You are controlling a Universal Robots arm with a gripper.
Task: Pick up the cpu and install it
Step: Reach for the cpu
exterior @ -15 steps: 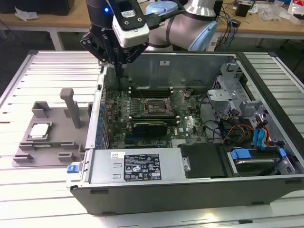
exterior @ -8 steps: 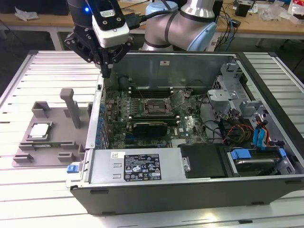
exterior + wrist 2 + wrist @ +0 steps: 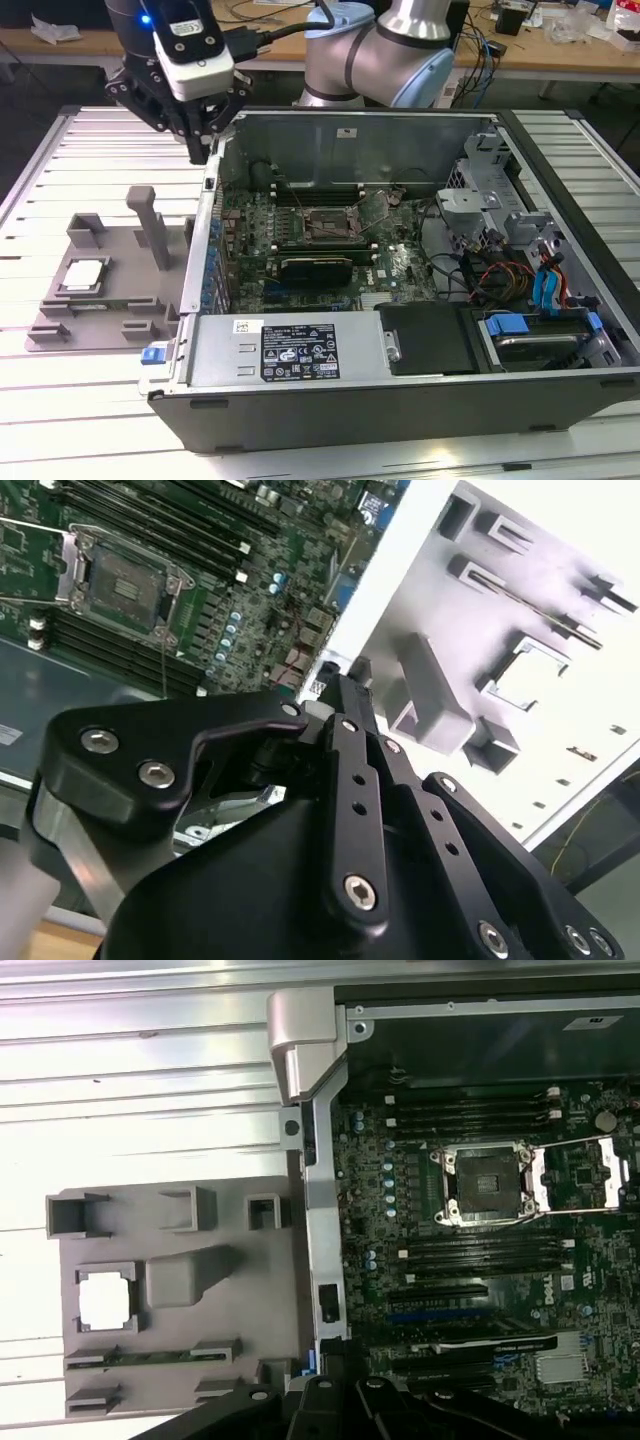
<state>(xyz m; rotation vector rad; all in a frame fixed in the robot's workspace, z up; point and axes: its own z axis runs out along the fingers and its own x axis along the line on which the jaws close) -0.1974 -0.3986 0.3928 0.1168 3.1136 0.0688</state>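
The cpu (image 3: 83, 273) is a small silver square lying flat in a pocket of the grey plastic tray (image 3: 110, 310), at the exterior view's left of the open computer case. Both wrist views show it in that tray too: cpu (image 3: 105, 1298), cpu (image 3: 528, 672). The motherboard socket (image 3: 328, 226) stands open with its metal frame lifted, also visible as socket (image 3: 487, 1182) and socket (image 3: 124, 580). My gripper (image 3: 204, 148) hangs above the case's left wall, between tray and socket. It is shut with nothing in it.
The case's left wall (image 3: 205, 235) rises between the tray and the motherboard. An upright grey post (image 3: 150, 225) stands on the tray near that wall. Cables and drive cages (image 3: 520, 270) fill the case's right side. The slatted table (image 3: 60, 150) surrounds the tray.
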